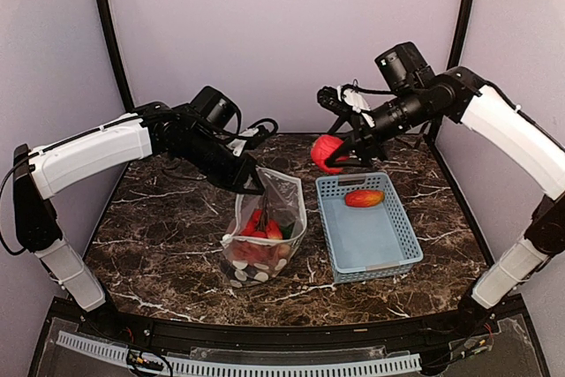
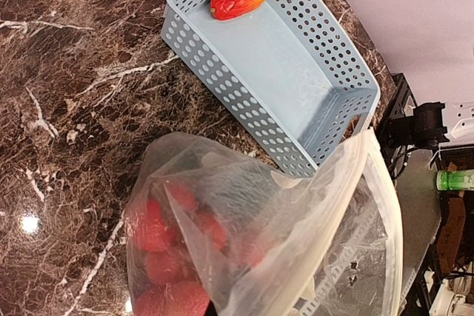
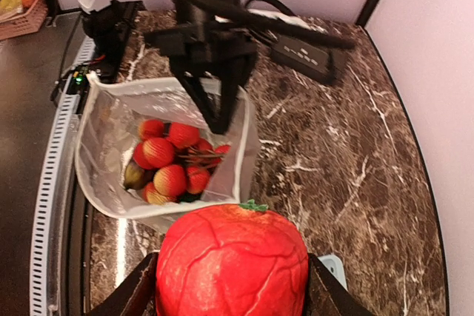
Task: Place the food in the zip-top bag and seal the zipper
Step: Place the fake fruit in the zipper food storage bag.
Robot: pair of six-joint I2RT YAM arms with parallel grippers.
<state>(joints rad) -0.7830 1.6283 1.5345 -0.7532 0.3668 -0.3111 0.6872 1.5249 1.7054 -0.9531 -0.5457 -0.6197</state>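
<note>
The clear dotted zip-top bag (image 1: pixel 265 236) stands open mid-table with several red and red-yellow toy fruits (image 3: pixel 169 160) inside. My left gripper (image 1: pixel 253 184) is shut on the bag's far rim and holds the mouth up; its fingers do not show in the left wrist view, only the bag (image 2: pixel 244 234). My right gripper (image 1: pixel 340 154) is shut on a big red toy tomato (image 3: pixel 233 260) with a green stem, held above the table between bag and basket. A red-orange fruit (image 1: pixel 364 198) lies in the basket. I cannot make out the zipper slider.
A light-blue slotted basket (image 1: pixel 388 245) sits right of the bag, its far end under my right gripper. It also shows in the left wrist view (image 2: pixel 222 72). A white perforated rail (image 1: pixel 265 364) runs along the table's front edge.
</note>
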